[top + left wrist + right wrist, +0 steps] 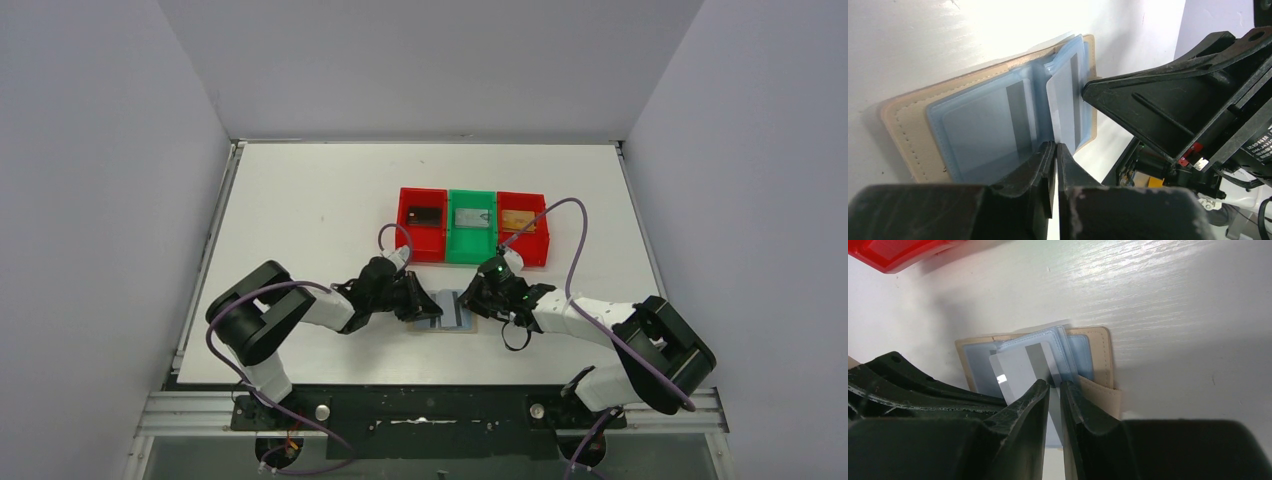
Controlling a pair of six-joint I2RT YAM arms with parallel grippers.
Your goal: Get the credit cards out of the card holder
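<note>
The tan card holder [449, 310] lies open on the table between my two grippers, its pale blue sleeves [983, 125] fanned up. A whitish credit card [1064, 100] with a grey stripe sticks partway out of a sleeve. My left gripper [1055, 146] is shut on that card's lower edge. My right gripper [1055, 384] is shut on the edge of a blue sleeve leaf of the card holder [1095, 355], right beside the same credit card [1018, 371]. From above, the left gripper [424, 307] and right gripper [473, 300] meet over the holder.
Behind the holder stand three trays in a row: a red tray [402, 228] with a dark card, a green tray [452, 245] with a grey card, and a red tray [544, 240] with a tan card. Grey walls enclose the table.
</note>
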